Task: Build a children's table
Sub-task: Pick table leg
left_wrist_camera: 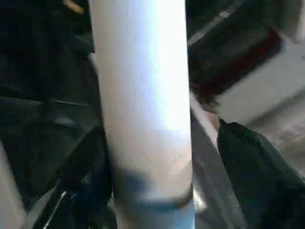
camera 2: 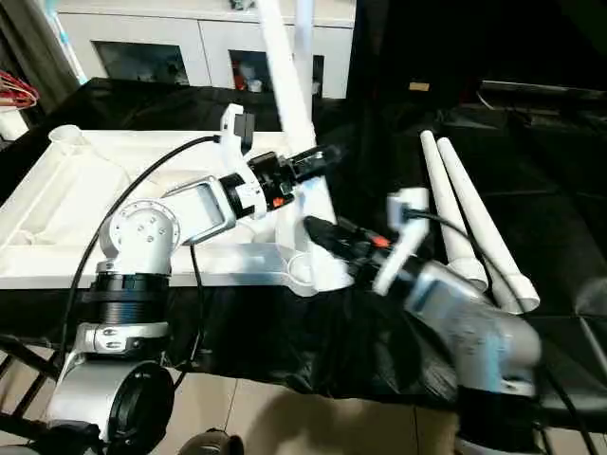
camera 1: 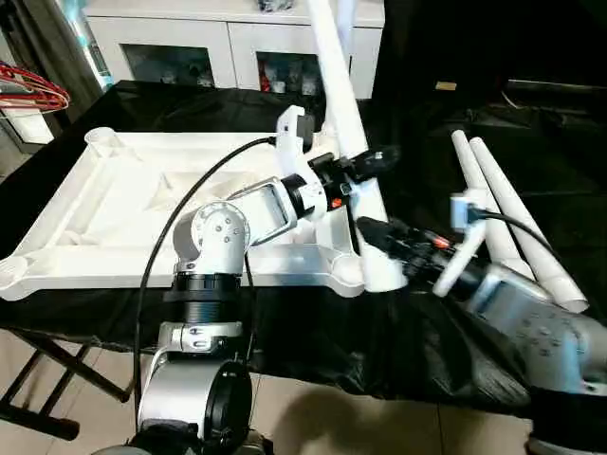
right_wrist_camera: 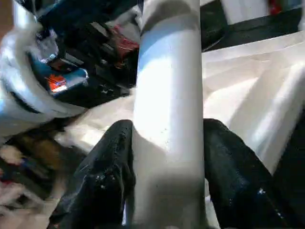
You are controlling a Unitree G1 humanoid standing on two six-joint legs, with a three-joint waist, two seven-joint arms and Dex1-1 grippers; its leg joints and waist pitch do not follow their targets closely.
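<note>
Up top from the head camera, the white plastic tabletop [camera 1: 142, 204] lies ribbed side up on the black-draped desk [camera 1: 313, 332], round sockets at its rounded corners, and one long white leg [camera 1: 346, 123] is held tilted, its lower end just right of the near right corner socket [camera 1: 365, 270]. The left gripper [camera 1: 365, 163] reaches across to the leg partway up; the right gripper [camera 1: 379, 237] meets it lower down, near its lower end. Two spare legs [camera 1: 517, 223] lie side by side on the cloth off to the right, smooth cylinders with flared ends. Behind the desk sits a white cabinet [camera 1: 228, 43] with glass doors. Now the wrist cameras give what the head view can't — the right wrist view has the glossy tube squeezed between two black fingers [right_wrist_camera: 107, 176], one on each flank, jaws clamped on the leg, with the ribbed tabletop bright behind. The left wrist view shows the tube between that gripper's fingers [left_wrist_camera: 252, 167] too, but one side stands visibly clear of it — jaws open around the leg, not pinching.
</note>
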